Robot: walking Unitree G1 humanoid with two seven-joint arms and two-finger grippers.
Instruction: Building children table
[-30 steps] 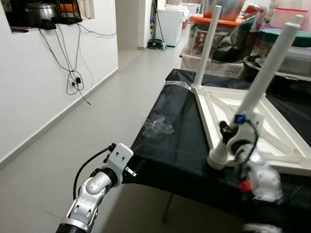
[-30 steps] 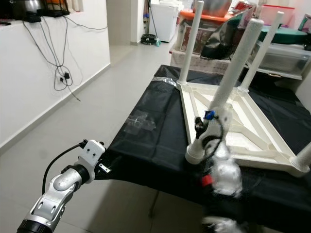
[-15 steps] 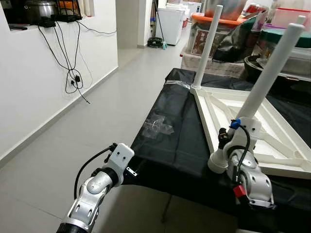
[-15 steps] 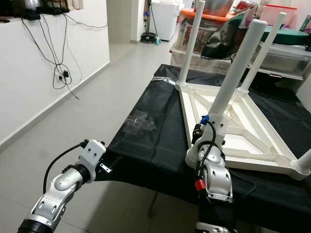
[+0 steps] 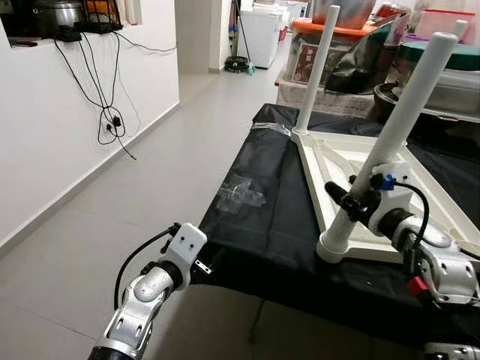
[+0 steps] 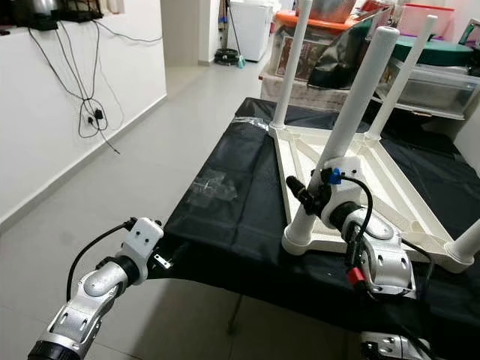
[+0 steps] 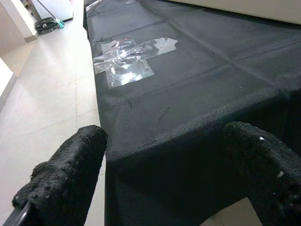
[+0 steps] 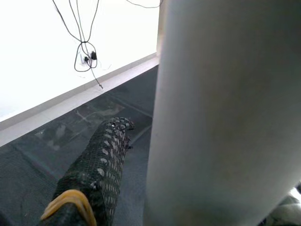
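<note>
Left eye view: right tool [image 5: 352, 201] grips table leg [image 5: 390, 142]; left tool [image 7: 160, 174] wide.

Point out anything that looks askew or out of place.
The near table leg stands upright, like the far leg; the right gripper is at its lower part. Crumpled clear plastic lies on the black cloth.

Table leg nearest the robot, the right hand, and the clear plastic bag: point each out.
Table leg [image 6: 352, 112], right eye view, mid-shaft.
Right hand [image 6: 311, 196], right eye view, at the leg.
Clear plastic bag [image 5: 244, 193], left eye view, centre.
</note>
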